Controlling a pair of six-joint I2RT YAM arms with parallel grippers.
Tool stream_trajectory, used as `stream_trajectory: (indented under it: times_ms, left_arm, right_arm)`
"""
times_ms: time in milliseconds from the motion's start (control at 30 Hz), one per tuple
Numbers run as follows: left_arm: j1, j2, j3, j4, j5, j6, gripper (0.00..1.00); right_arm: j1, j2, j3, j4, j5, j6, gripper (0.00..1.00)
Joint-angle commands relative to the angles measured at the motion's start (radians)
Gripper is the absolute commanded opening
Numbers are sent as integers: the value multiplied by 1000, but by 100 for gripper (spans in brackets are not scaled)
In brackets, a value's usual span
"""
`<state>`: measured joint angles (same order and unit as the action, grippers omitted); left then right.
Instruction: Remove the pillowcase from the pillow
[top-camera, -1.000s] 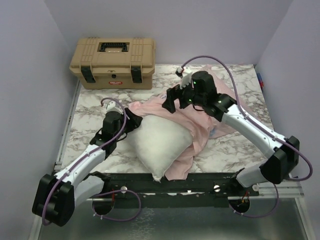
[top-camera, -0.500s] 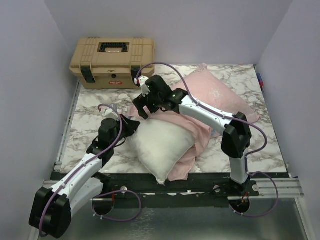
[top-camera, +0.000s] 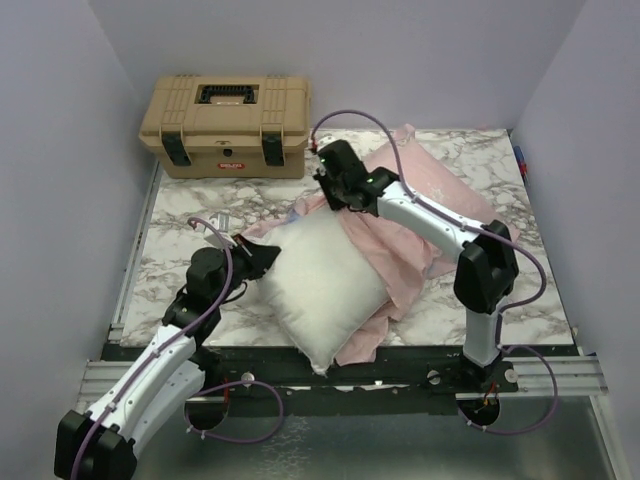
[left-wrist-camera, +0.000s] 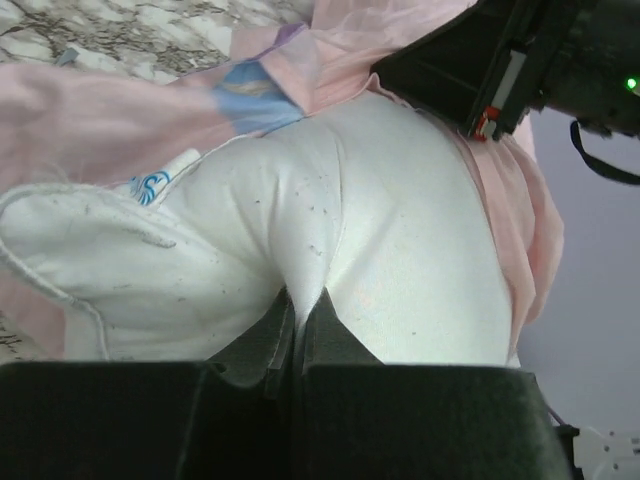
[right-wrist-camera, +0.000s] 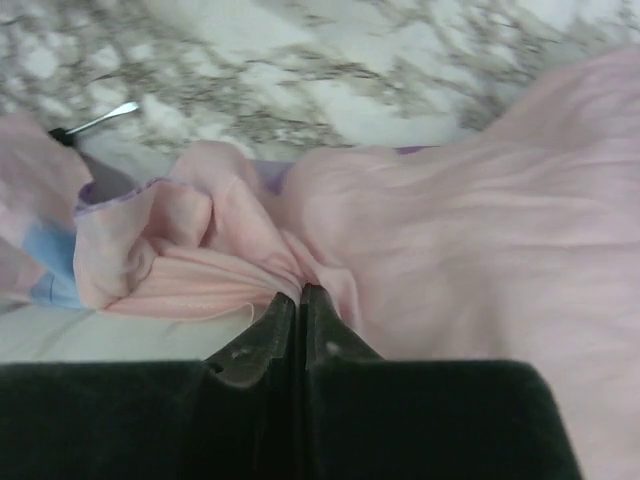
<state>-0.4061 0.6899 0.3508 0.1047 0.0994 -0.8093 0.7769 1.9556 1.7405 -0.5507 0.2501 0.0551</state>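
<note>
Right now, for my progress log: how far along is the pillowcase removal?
Done: most of the white pillow lies bare. In hand: left hand pinches the pillow, right hand pinches the pink pillowcase. Left: the case hugs the pillow's far side; pull it clear.

Marble-pattern table, white with grey veins, matte, fills most of the top view. Tan toolbox with black latches and a black handle sits shut at the far left corner, against the back wall. Back wall, left wall and right wall are plain pale lilac, boxing in the table on three sides. Metal rail runs along the near edge. Grey metallic surface lies below it. Small blue-red item at far right edge, too small to identify. Light is even and soft.
</note>
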Motion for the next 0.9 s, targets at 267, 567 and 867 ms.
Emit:
stream_trajectory:
  times_ms: [267,567,867]
  left_arm:
    - [1,-302,5,-370,-32,-25,0]
    - [0,-435,59,-498,-169,-26,0]
    - [1,-231,139,-438,-220,87,0]
  right_arm:
    - [-474,-284,-132,48,142,208,1]
    - [-584,-327,-229,106,-46,241,2]
    - [-578,-404,-299,150,-468,244,38]
